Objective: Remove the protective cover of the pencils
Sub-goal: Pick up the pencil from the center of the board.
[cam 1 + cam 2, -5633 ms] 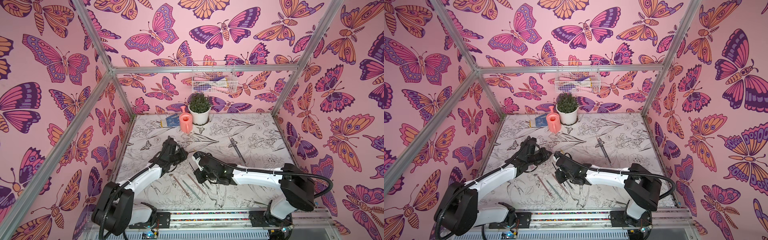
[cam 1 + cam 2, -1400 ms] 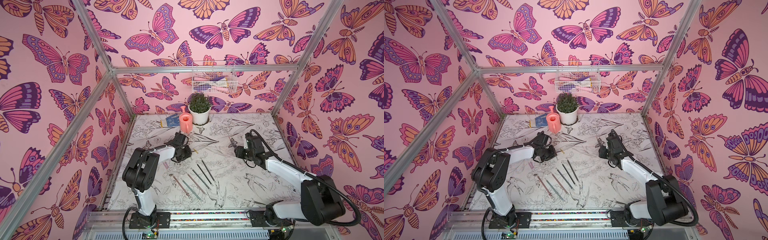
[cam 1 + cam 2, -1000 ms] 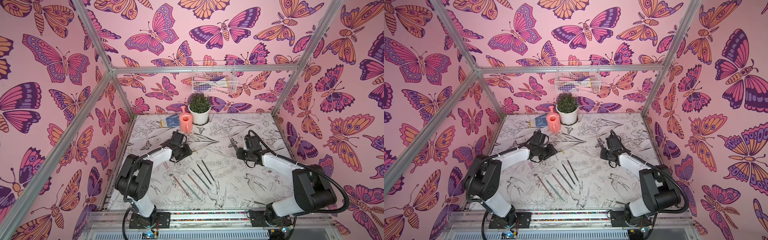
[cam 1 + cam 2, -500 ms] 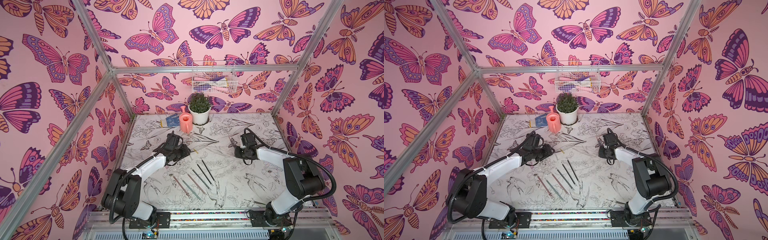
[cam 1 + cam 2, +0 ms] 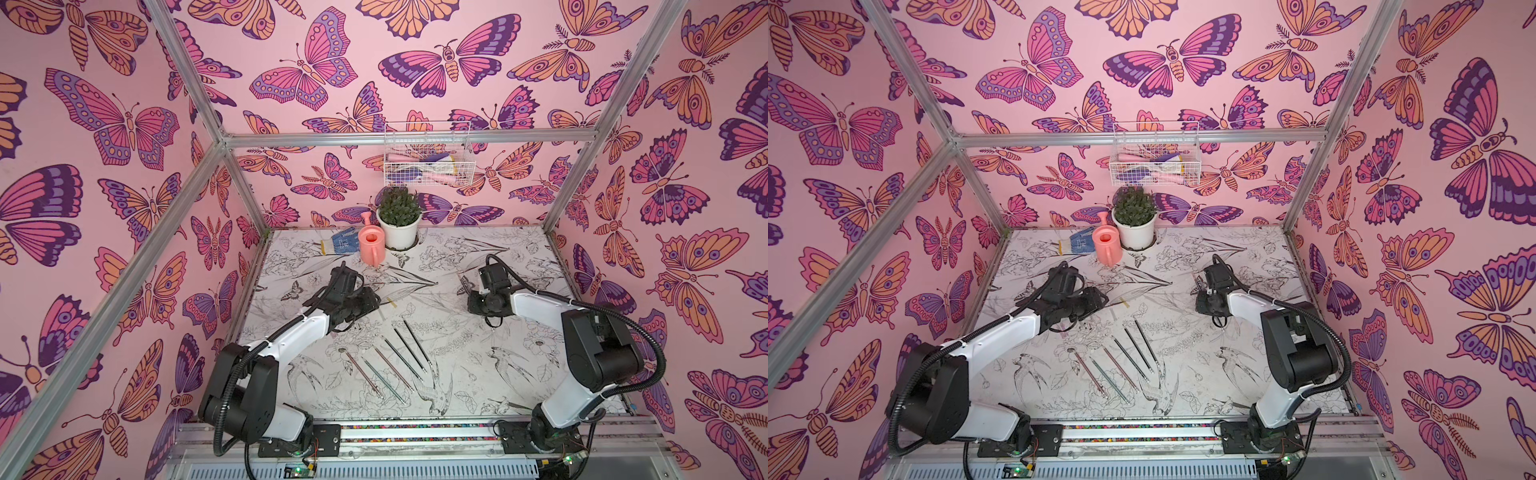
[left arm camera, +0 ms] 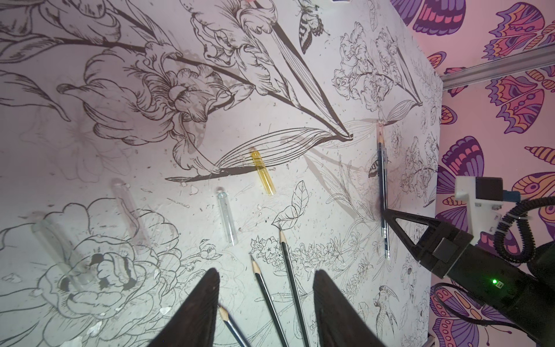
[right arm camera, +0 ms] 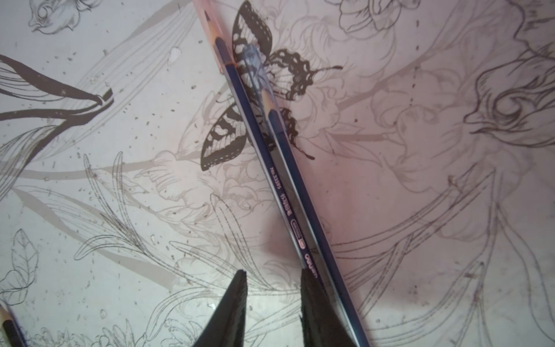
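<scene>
Six thin bare pencils (image 5: 390,361) lie in a row mid-table, with small see-through plastic caps (image 6: 227,219) loose nearby. Two dark blue pencils (image 7: 279,180) beside the right gripper (image 7: 273,272) still wear caps. That gripper and the left gripper (image 6: 267,272) are part open, holding nothing.

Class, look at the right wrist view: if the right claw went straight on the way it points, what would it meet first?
Most likely the two blue pencils, which cross diagonally just ahead of the right claw. Depth is unclear, so its tips may touch the table first.
</scene>
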`<action>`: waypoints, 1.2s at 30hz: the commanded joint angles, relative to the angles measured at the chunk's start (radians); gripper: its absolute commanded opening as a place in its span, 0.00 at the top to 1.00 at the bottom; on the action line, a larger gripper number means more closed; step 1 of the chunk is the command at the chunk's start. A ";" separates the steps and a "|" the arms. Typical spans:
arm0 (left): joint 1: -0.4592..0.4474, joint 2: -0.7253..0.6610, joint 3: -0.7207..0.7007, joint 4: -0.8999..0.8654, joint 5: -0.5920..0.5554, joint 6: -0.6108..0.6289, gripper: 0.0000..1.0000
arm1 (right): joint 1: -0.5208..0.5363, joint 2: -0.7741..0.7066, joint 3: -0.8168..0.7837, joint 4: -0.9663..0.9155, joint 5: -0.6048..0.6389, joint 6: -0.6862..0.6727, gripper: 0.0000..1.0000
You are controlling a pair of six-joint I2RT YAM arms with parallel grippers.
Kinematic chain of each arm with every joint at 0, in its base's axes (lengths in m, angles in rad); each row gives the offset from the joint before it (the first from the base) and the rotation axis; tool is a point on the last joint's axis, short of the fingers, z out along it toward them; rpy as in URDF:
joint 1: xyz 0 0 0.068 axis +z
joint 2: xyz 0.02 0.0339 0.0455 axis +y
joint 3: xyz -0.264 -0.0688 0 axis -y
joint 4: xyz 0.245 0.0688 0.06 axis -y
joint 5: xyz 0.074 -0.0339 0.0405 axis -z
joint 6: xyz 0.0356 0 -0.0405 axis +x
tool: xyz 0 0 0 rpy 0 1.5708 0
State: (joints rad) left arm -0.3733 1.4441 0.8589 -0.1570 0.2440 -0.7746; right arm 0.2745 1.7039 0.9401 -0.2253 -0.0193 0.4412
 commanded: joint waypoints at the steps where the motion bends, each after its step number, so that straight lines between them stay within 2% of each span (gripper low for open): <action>1: 0.009 0.014 -0.013 0.004 0.009 -0.003 0.47 | -0.006 0.010 0.025 -0.025 0.012 -0.004 0.66; 24: 0.019 0.024 -0.020 0.017 0.032 -0.014 0.48 | -0.022 0.061 0.063 -0.063 -0.007 0.006 0.67; 36: 0.022 0.021 -0.023 0.021 0.040 -0.020 0.48 | 0.044 0.120 0.108 -0.121 0.052 -0.002 0.71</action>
State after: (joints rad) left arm -0.3592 1.4593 0.8532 -0.1486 0.2703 -0.7883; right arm 0.3042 1.7947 1.0245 -0.2832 0.0002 0.4416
